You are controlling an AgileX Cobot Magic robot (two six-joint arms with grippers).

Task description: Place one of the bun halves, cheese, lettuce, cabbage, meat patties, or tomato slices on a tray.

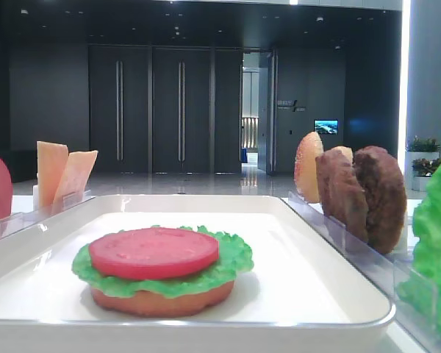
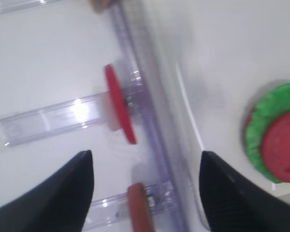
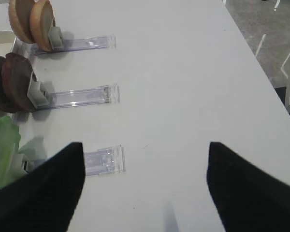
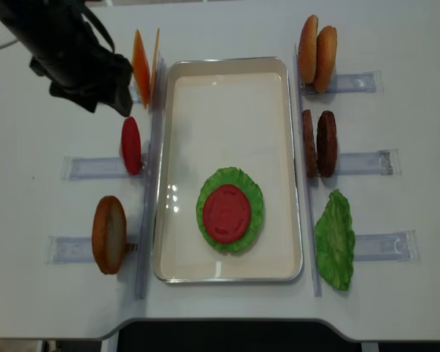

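No writing is showing. The left tool [image 2: 145,193] is spreading wide, empty, above a blurry tomato [image 2: 120,104]; the right tool [image 3: 142,186] too.

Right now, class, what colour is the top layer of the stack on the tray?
Red: the tomato slice, clearest in the overhead view.

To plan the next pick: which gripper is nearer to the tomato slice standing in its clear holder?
Left. The left gripper hovers beside the standing tomato slice, fingers open. The right gripper is across the tray, near the lettuce holder.
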